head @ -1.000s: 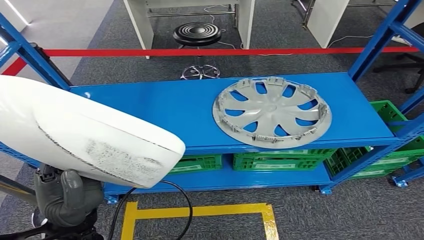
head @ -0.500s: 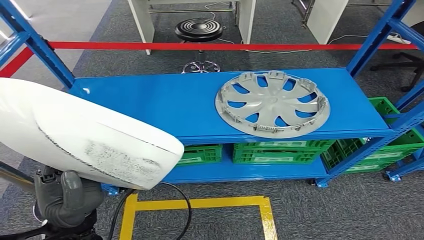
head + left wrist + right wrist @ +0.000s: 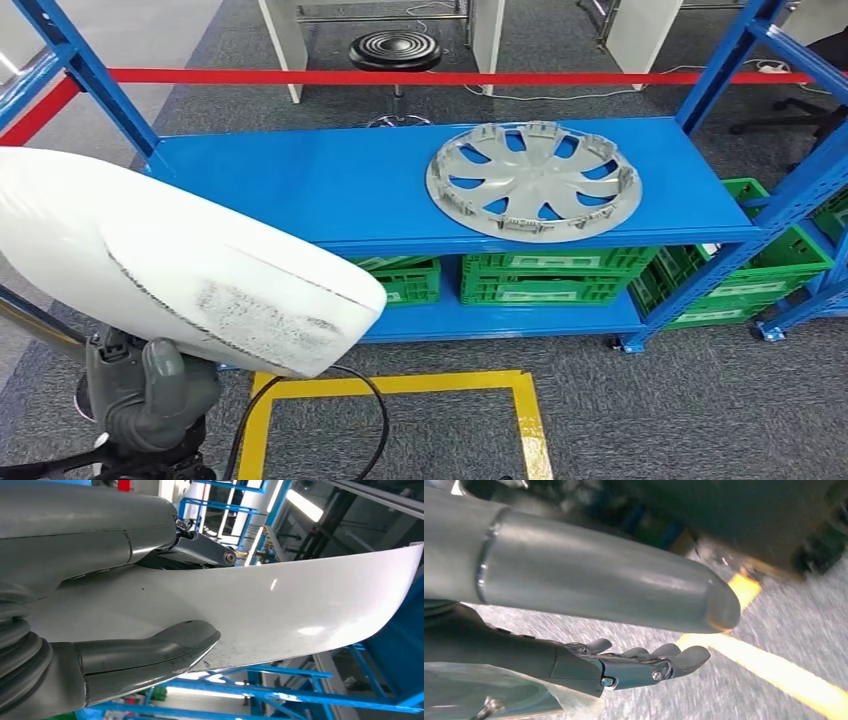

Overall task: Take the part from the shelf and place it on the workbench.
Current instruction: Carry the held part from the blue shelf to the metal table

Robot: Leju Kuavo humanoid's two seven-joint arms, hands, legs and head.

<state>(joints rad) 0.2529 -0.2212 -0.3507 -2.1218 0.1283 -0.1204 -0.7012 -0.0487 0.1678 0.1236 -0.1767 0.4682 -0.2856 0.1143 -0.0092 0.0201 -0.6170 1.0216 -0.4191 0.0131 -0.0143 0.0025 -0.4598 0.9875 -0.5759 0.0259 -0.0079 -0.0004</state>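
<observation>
A large white curved panel (image 3: pixel 180 265) fills the left of the head view, tilted down toward the floor. My left hand (image 3: pixel 150 395) grips it from below at its lower edge. In the left wrist view the grey thumb (image 3: pixel 145 650) presses one face of the panel (image 3: pixel 290 605) and the fingers lie against the other. My right hand (image 3: pixel 634 662) hangs over the grey carpet with its fingers stretched out and nothing in them.
The blue shelf (image 3: pixel 300 180) stands ahead with a grey wheel cover (image 3: pixel 533 180) on its top board and green crates (image 3: pixel 545 282) below. A yellow floor outline (image 3: pixel 525 410) and a black cable (image 3: pixel 372 400) lie in front. A red barrier tape (image 3: pixel 400 77) and a black stool (image 3: pixel 397 48) are behind.
The whole picture has shifted: the shelf now sits higher and smaller, so the camera has moved back. The white panel stays in my left hand.
</observation>
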